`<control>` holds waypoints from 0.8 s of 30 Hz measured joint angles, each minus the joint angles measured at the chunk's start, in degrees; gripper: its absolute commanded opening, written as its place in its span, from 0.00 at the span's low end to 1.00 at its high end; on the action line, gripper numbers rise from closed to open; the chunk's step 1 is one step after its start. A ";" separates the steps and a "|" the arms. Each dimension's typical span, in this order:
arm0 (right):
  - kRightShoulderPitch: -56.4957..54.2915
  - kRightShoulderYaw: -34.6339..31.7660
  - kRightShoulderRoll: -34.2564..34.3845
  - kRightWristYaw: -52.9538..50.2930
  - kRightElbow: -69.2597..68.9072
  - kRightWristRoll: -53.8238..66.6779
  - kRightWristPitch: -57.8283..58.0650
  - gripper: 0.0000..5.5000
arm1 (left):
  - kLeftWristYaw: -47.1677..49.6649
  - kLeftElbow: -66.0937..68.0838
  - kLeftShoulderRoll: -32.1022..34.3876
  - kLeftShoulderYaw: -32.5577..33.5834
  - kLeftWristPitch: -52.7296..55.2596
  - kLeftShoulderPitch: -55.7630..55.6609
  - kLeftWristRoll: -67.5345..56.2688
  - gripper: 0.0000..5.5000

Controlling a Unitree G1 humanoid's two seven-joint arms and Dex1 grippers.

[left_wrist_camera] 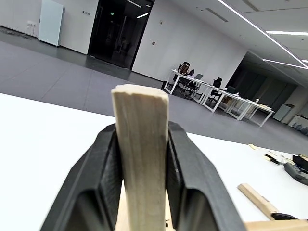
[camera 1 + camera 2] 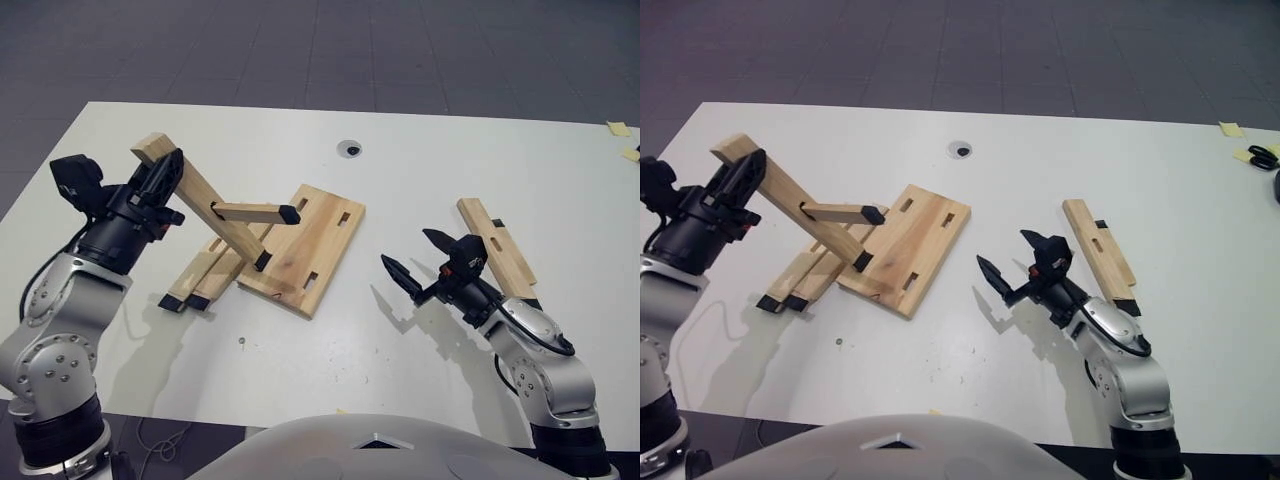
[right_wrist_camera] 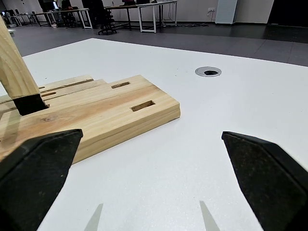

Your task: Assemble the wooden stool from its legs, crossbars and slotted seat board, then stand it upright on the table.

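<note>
- My left pincer point(image 2: 168, 172) is clamped on a leg point(image 2: 215, 205) near its top end, holding it tilted above the white surface point(image 2: 420, 170).
- A crossbar point(image 2: 255, 212) juts from the middle of that leg, pointing toward the robot's right, its black-tipped free end hanging over the seat board point(image 2: 315, 250).
- The leg's black-capped foot sits down at the left edge of the seat board; I cannot tell whether it touches.
- The seat board lies flat near the middle of the surface, its slots facing up.
- Two more legs point(image 2: 203, 272) lie side by side on the surface at the board's left, their far ends tucked against or beneath it.
- My right pincer point(image 2: 405, 245) hovers low over the surface just to the right of the board, fingers spread wide apart with nothing between them.
- A fourth leg point(image 2: 495, 245) lies flat on the surface just to the right of the right pincer, well apart from the board.
- A round grommet point(image 2: 349, 149) is set into the surface beyond the board.
</note>
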 measured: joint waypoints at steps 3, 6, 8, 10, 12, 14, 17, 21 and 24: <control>-0.19 0.27 0.01 0.03 0.00 0.00 0.00 0.98 | -1.27 -0.01 -1.13 -2.55 -1.85 -0.57 2.57 0.19; -0.33 0.80 0.02 0.05 0.02 0.00 0.00 0.98 | -2.12 0.54 -1.37 -3.28 -2.75 -0.82 4.28 0.19; -0.37 0.87 0.02 0.04 0.03 0.00 0.00 0.98 | -2.89 0.37 -1.38 -3.91 -3.31 -0.70 5.45 0.19; -0.38 0.88 0.03 0.01 0.03 0.01 0.00 0.98 | -4.62 -0.71 -1.29 -5.52 -4.57 0.44 7.84 0.19; -0.39 0.88 0.02 -0.02 0.02 0.02 0.01 0.98 | -6.59 -2.08 -0.72 -7.48 -6.28 2.12 11.32 0.19; -0.42 0.86 0.00 -0.01 0.01 0.05 0.03 0.98 | -8.60 -3.36 -0.04 -8.91 -8.69 4.59 14.41 0.19; -0.36 0.75 -0.17 0.05 -0.01 0.06 0.06 0.98 | -9.86 -4.83 -0.05 -9.83 -11.90 9.04 16.77 0.19; -0.17 0.55 -0.51 0.15 -0.11 0.08 0.11 0.98 | -10.25 -5.30 -0.47 -11.58 -15.83 12.86 20.12 0.19; -0.14 0.55 -0.50 0.00 -0.13 0.09 0.14 0.98 | -9.73 -5.30 -0.12 -12.75 -16.55 13.37 21.34 0.19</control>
